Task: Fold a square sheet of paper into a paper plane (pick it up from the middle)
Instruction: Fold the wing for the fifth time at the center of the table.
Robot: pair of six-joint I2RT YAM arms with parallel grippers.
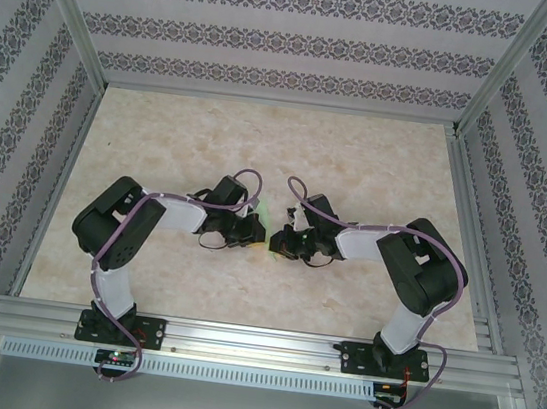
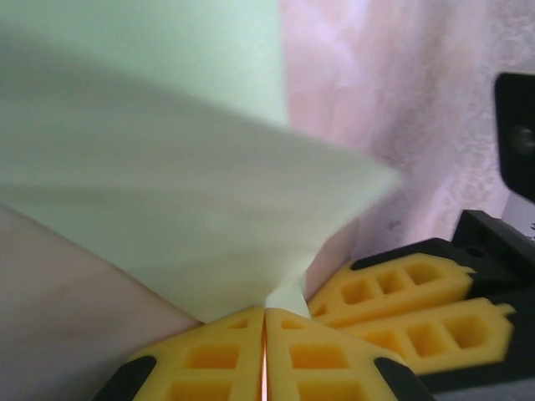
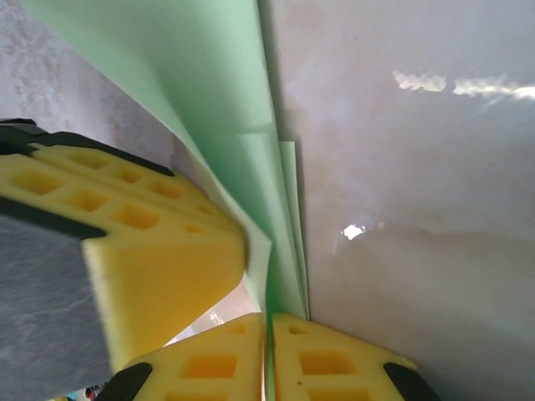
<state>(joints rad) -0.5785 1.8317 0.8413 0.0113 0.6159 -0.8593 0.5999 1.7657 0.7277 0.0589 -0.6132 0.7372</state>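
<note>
Paper (image 2: 167,184): pale green and folded into layers, pinched between the two arms over the middle of the tabletop (image 1: 261,142). I cannot tell whether it touches the surface.
Left pincer (image 2: 265,316): clenched on the paper's narrow end, with the sheet fanning out beyond the pads.
Right pincer (image 3: 269,319): clenched on the stacked edges, just beside the left one.
Risk, tear: both grips sit close together on thin paper, so pulling apart or twisting unevenly could rip it between them.
Risk, slip: each grip seems to catch only a thin margin, and a jerk could pull it free and drop the paper.
Risk, skewed crease: the layers in the right wrist view look slightly offset, and pressing now would likely set that misalignment.
Risk, collision: the fingers crowd one spot, so a small inward move could knock them together.
</note>
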